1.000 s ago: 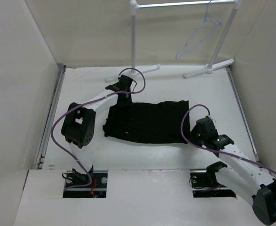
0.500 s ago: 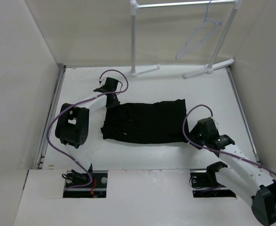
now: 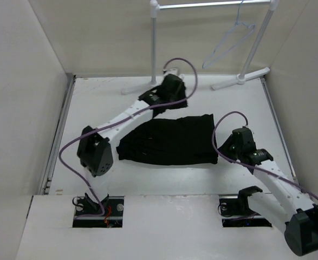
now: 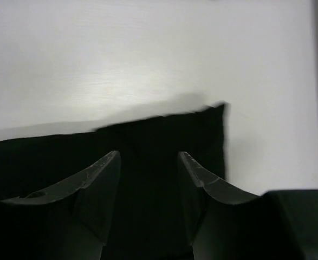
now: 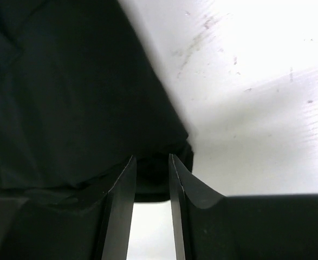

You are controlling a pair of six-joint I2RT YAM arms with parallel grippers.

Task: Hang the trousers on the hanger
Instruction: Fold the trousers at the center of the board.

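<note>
The black trousers point(image 3: 172, 142) lie folded across the middle of the table. My left gripper point(image 3: 175, 103) is stretched out over their far edge, and black cloth fills the gap between its fingers in the left wrist view point(image 4: 148, 154). Its jaws are part open above the trousers point(image 4: 50, 157), whose corner lies on the table. My right gripper point(image 3: 226, 150) is at the trousers' near right corner, and its slightly open jaws point(image 5: 150, 157) hold nothing, just above the hem of the trousers point(image 5: 66, 97). The pale wire hanger point(image 3: 229, 43) hangs from the rack rail at the far right.
The white tube garment rack point(image 3: 154, 43) stands at the back, its feet point(image 3: 240, 78) on the table. White walls close in the left, right and far sides. Purple cables loop over both arms.
My left gripper has swung from the trousers' far left corner to the right and further back, and that corner has stayed on the table. My right gripper has shifted slightly further back at the right edge.
</note>
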